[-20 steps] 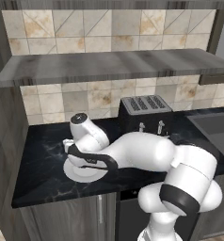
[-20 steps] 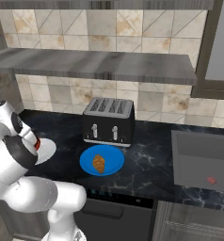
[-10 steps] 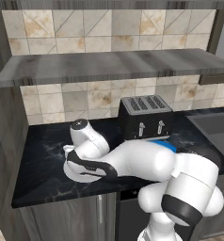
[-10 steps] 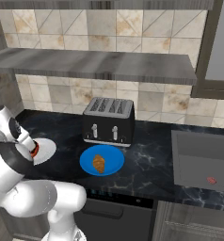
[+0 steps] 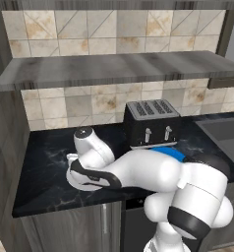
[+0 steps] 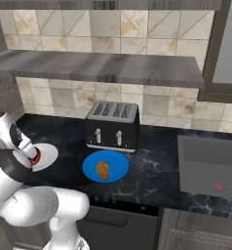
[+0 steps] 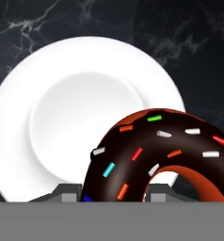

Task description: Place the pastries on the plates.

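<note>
Hand view: dark chocolate ring donut with coloured sprinkles (image 7: 163, 155) clamped in gripper (image 7: 113, 194) above glossy round white plate (image 7: 48, 117) | right base view: golden croissant (image 6: 103, 169) lies on matte blue plate (image 6: 118, 161) | arm now lower than earlier.

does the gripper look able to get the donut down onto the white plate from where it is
Probably yes. In the hand view the donut, held in the gripper, hangs over the bare white plate, with nothing between them. The croissant lies apart on the blue plate.
</note>
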Motion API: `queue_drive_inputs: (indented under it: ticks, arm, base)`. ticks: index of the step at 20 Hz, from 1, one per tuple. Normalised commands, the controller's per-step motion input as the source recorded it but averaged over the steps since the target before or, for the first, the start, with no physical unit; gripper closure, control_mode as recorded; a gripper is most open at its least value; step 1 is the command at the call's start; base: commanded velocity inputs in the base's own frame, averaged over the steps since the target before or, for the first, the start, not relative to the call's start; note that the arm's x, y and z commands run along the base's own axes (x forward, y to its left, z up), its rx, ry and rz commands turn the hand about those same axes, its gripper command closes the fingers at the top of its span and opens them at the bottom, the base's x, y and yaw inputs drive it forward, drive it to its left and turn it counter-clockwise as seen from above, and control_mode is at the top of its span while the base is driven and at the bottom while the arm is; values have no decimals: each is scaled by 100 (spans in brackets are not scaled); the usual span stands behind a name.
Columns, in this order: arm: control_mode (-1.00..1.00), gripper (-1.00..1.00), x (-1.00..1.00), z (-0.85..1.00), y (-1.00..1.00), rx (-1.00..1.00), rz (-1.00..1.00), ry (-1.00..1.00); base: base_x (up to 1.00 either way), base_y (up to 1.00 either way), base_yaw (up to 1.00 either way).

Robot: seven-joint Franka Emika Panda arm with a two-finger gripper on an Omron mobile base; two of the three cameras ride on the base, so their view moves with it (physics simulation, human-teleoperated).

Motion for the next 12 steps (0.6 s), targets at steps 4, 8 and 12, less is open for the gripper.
queue_drive_inputs:
  ticks: [4, 8, 12]
  arm:
    - [-100, -100, 0, 0, 0, 0, 0, 0]
    - [-100, -100, 0, 0, 0, 0, 0, -1]
    - [-100, -100, 0, 2, 0, 0, 0, 0]
  base:
    - [0, 0, 0]
    - [0, 0, 0]
    - [0, 0, 0]
